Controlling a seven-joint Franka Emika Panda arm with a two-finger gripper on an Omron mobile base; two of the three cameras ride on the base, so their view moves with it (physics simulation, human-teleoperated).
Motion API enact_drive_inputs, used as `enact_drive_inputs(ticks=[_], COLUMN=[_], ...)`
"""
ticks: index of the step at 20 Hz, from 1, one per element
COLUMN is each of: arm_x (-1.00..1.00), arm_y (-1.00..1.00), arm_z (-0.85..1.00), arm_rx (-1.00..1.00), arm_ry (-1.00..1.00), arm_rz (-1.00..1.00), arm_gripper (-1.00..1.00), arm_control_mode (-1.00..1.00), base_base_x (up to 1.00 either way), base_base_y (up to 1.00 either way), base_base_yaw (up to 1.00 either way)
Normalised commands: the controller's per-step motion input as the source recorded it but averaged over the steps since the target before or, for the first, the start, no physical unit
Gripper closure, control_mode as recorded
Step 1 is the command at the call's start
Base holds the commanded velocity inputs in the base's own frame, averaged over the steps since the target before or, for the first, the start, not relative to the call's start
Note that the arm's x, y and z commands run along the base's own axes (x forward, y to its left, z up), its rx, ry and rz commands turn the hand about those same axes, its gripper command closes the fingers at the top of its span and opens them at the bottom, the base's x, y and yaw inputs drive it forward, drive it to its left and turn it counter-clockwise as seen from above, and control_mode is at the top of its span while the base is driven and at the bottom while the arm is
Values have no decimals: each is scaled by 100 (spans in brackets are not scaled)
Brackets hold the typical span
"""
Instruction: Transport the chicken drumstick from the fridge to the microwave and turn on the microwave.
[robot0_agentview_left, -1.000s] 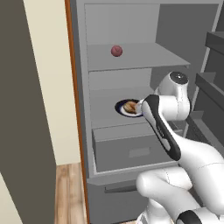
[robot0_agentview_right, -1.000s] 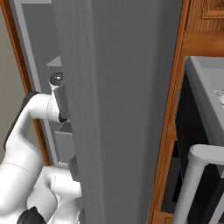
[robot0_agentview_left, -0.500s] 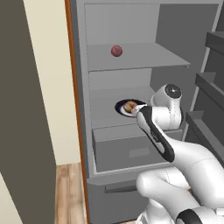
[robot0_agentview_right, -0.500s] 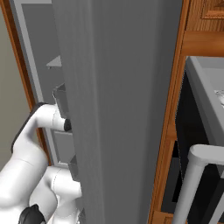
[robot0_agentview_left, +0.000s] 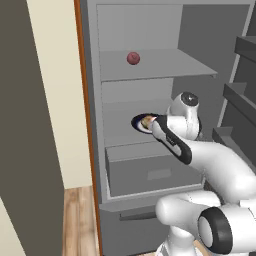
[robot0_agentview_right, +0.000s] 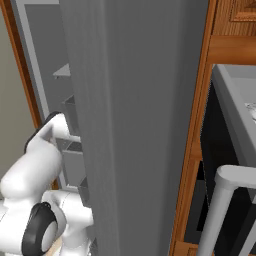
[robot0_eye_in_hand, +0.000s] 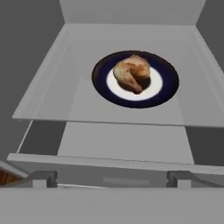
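The chicken drumstick (robot0_eye_in_hand: 132, 72), golden-brown and lumpy, lies on a white plate with a dark blue rim (robot0_eye_in_hand: 168, 89) on the middle shelf of the open fridge (robot0_agentview_left: 150, 67). In the left base view the drumstick (robot0_agentview_left: 146, 121) shows just past the end of my arm. My gripper (robot0_eye_in_hand: 111, 178) hangs in front of the shelf's front edge, short of the plate and apart from it. Its fingertips (robot0_eye_in_hand: 44, 177) stand wide apart, open, with nothing between them. The microwave is out of view.
A small reddish ball (robot0_agentview_left: 133, 58) rests on the upper shelf. A closed drawer (robot0_agentview_left: 155, 170) sits under the plate's shelf. Door racks (robot0_agentview_left: 240, 95) jut out at the right. The fridge's grey side (robot0_agentview_right: 140, 100) stands beside wooden cabinet trim (robot0_agentview_right: 200, 125).
My arm has reached further left and into the fridge, bringing the hand closer to the plate. The gripper stayed open and the drumstick has not moved.
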Motion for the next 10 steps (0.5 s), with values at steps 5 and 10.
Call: enact_drive_inputs(ticks=[5, 10], arm_x=[40, 32], arm_y=[-4, -8], arm_z=[-14, -19], arm_rx=[3, 4], arm_ry=[13, 6], arm_rz=[0, 0], arm_gripper=[-100, -100], arm_control_mode=[-100, -100], base_base_x=[0, 0], base_base_y=[0, 0], base_base_yaw=[0, 0])
